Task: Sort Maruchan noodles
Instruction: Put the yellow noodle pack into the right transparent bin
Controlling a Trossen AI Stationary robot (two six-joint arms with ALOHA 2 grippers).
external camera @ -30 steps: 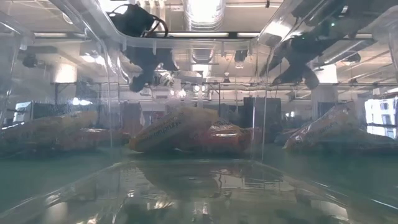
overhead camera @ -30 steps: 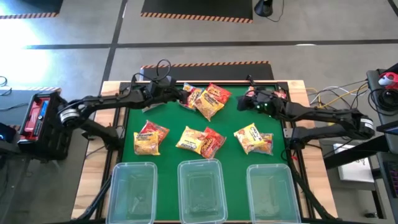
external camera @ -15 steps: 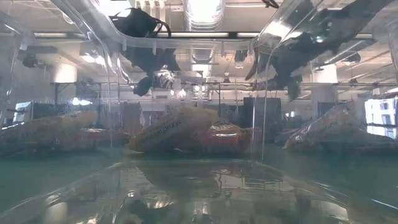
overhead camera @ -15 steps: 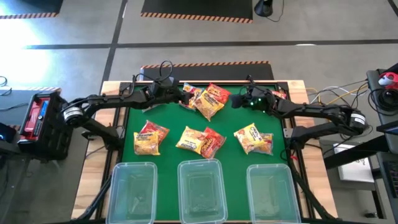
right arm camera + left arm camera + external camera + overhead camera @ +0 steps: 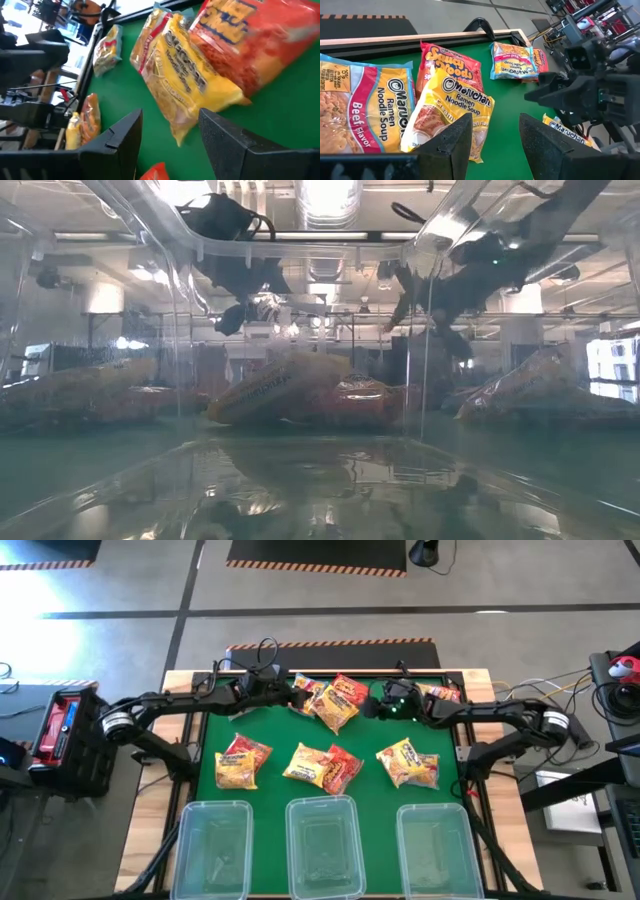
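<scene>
**Both claws hover over the far pile of packets**

The Maruchan noodles (image 5: 334, 705) lie scattered on the green mat (image 5: 270, 730); the yellow packet (image 5: 451, 112) slants toward 5 o'clock. The left gripper (image 5: 283, 693) and right gripper (image 5: 378, 703) stand apart, holding nothing. The right one has moved toward 9 o'clock since earlier.

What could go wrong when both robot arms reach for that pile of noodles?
The left gripper and right gripper flank the same far pile, so the arms might bump. The yellow packet overlaps the red one, so open fingers may catch two flavors at once.
</scene>
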